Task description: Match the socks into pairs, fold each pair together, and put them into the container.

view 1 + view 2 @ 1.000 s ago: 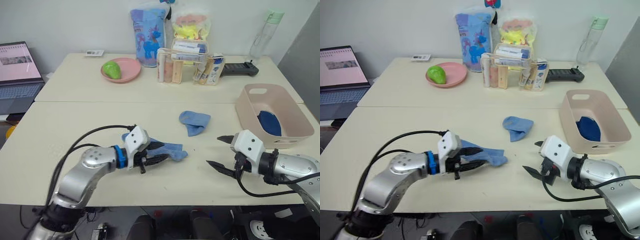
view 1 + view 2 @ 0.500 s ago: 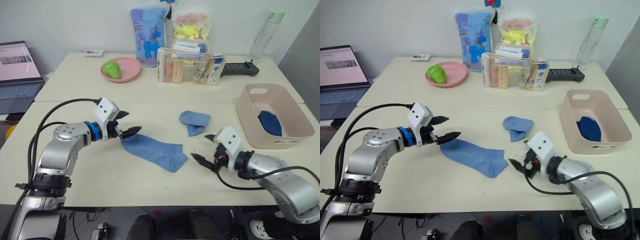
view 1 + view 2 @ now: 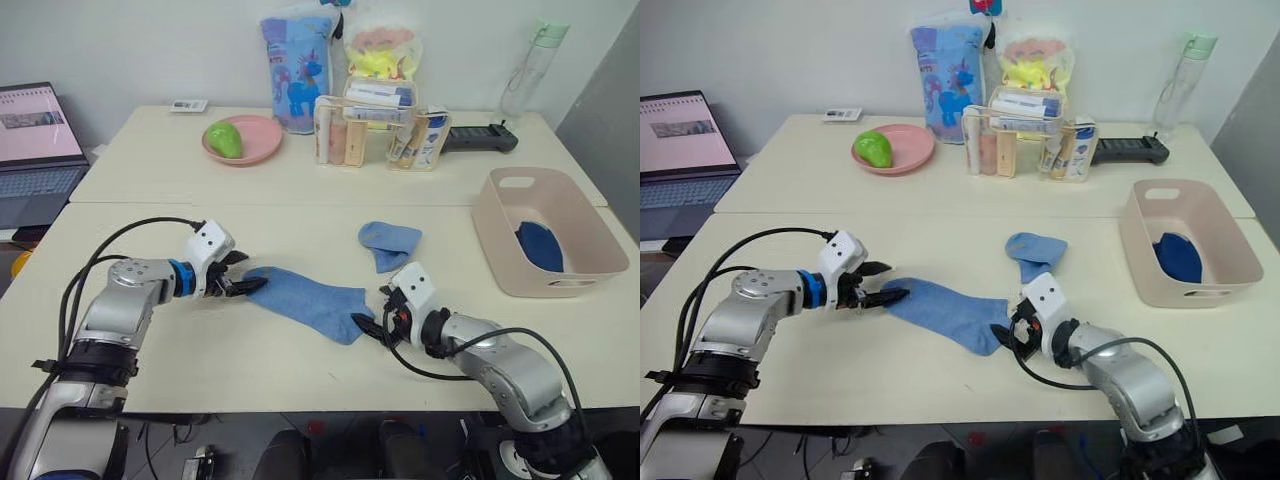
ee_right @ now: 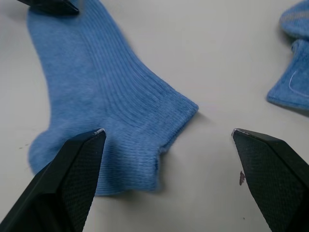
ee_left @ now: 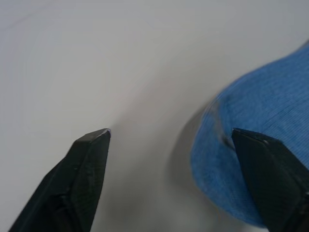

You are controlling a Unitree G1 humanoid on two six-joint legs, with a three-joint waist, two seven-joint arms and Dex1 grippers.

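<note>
Container [image 3: 505, 240] sits at your right table edge, one folded pair of navy socks [image 3: 540, 246] inside. Flat light blue sock [image 3: 305, 300] lies between your grippers; crumpled light blue sock [image 3: 388, 243] just behind. Left gripper [image 3: 243, 278] spread wide at its toe, right gripper [image 3: 376, 309] spread wide at its cuff.

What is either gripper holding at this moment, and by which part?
Nothing is held. The left gripper and right gripper are both open, each at one end of the flat light blue sock. Fingers straddle the fabric and are closing.
</note>
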